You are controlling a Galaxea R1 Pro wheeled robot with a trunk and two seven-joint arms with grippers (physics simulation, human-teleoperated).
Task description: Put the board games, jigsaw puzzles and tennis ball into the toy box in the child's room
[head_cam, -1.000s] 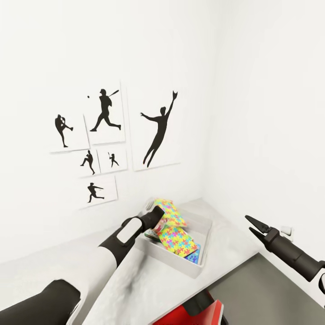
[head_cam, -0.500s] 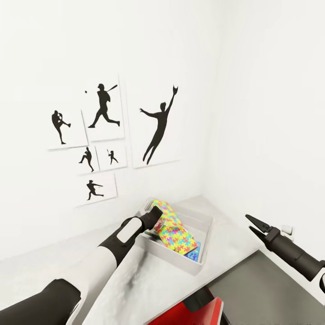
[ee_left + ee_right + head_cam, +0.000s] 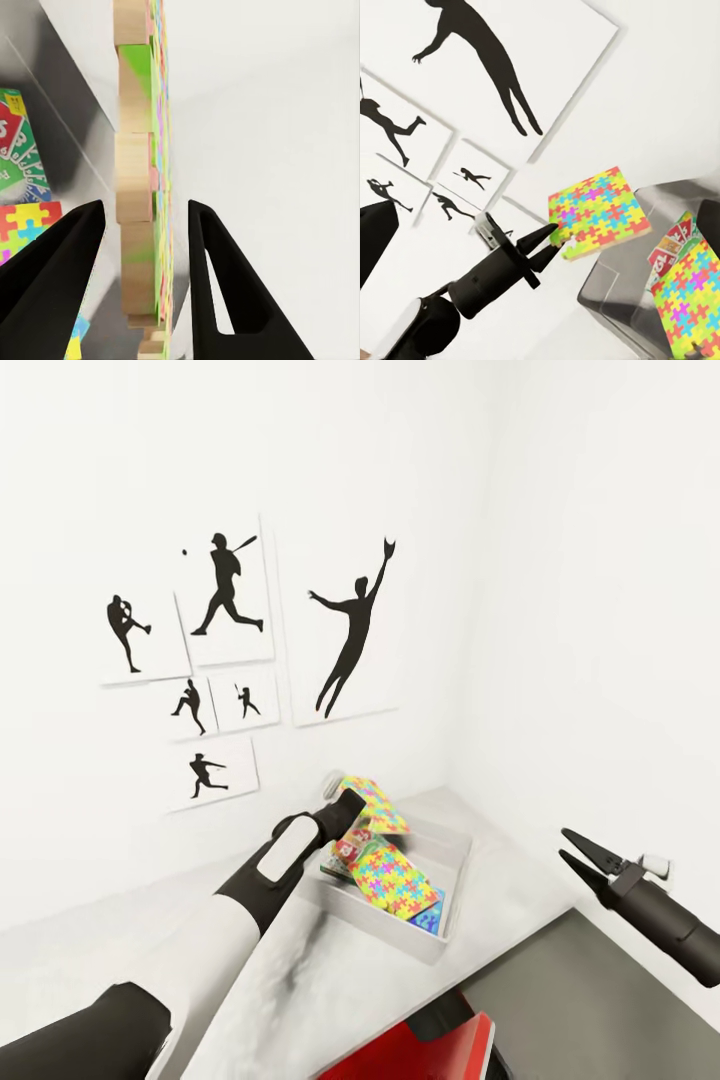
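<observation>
The toy box [image 3: 385, 932] sits on the table [image 3: 505, 880] in the corner of the child's room. In it lie a jigsaw puzzle [image 3: 385, 875], the green-and-white board game [image 3: 352, 850] and a blue board game [image 3: 430, 916]. A second jigsaw puzzle [image 3: 378, 805] slants over the box's far rim. My left gripper [image 3: 350, 812] is open, its fingers [image 3: 64, 270] straddling that puzzle's edge [image 3: 139, 187] with a gap on each side; the right wrist view shows the same at the puzzle's corner [image 3: 600, 210]. My right gripper [image 3: 563, 844] hangs open beyond the table's right end, holding nothing.
Black baseball-player pictures [image 3: 345, 630] hang on the white wall behind the table. Walls meet just beyond the toy box. Dark floor [image 3: 600, 1000] lies right of the table edge. The robot's red base [image 3: 440, 1050] shows below.
The whole head view has shifted, with the wall pictures now higher. The slanted puzzle and my left gripper show slightly higher over the box's far rim. My right gripper has drifted right.
</observation>
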